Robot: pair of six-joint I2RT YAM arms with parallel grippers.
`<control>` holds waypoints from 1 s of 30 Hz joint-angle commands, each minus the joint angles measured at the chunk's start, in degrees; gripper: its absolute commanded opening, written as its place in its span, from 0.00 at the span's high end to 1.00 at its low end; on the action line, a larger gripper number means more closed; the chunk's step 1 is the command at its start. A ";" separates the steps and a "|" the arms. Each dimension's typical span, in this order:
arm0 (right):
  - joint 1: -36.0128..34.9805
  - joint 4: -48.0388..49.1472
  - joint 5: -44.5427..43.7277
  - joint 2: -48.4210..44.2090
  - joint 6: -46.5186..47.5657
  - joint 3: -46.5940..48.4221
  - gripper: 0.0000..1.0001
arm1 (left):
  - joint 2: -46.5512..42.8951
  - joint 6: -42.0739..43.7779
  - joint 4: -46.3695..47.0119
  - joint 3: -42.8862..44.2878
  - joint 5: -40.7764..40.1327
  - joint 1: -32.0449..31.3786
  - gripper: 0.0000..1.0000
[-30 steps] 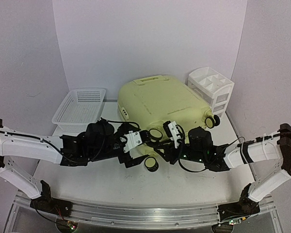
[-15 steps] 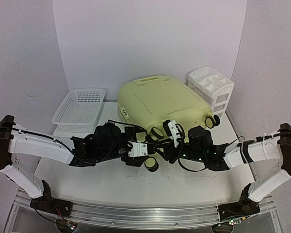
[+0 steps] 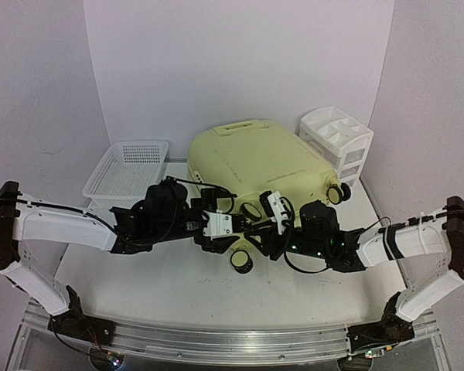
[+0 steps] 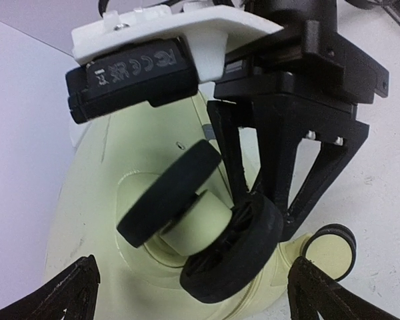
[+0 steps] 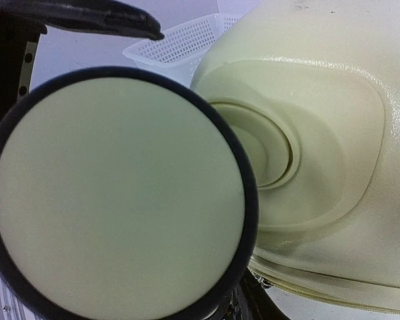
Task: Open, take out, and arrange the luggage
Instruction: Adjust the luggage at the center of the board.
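- The white mesh basket (image 3: 127, 174) sits just left of the luggage (image 3: 255, 158), level with its far half.
- Your left gripper (image 3: 233, 229) hangs at the luggage's near left corner. Its jaws are spread as wide as they go and hold nothing.
- The luggage lies flat and closed on the table (image 3: 178, 286). Its handle end points away from the arms and its wheels point toward them.
- Your right gripper (image 4: 263, 207) is at the luggage's near edge, partly closed and clamped on one black-rimmed wheel (image 4: 233, 253) of the twin caster there. One finger (image 4: 232, 157) passes between the two wheels, and the wheel's cream face fills the right wrist view.
- The white drawer organizer (image 3: 336, 143) stands just right of the luggage, by its far right corner.
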State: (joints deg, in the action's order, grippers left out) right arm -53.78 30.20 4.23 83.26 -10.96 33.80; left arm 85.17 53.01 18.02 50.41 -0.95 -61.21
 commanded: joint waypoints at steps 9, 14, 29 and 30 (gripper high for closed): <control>-0.10 3.21 -0.64 -0.47 -0.55 3.16 0.65 | 2.41 4.81 -10.79 11.47 9.78 2.32 0.01; -0.09 2.96 -0.54 -0.56 -0.49 3.20 0.65 | 4.27 7.65 -19.31 15.37 11.55 3.01 0.03; -0.05 2.41 -3.17 -2.42 -1.58 0.08 0.59 | 6.73 10.73 -33.16 23.98 14.67 4.70 0.07; -0.01 2.49 -3.37 -2.59 -1.68 -0.30 0.59 | 6.80 10.56 -33.14 24.17 14.73 4.70 0.07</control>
State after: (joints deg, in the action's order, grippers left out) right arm -53.78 30.26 2.98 83.20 -11.81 34.35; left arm 92.33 63.20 -14.13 71.61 12.27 -56.77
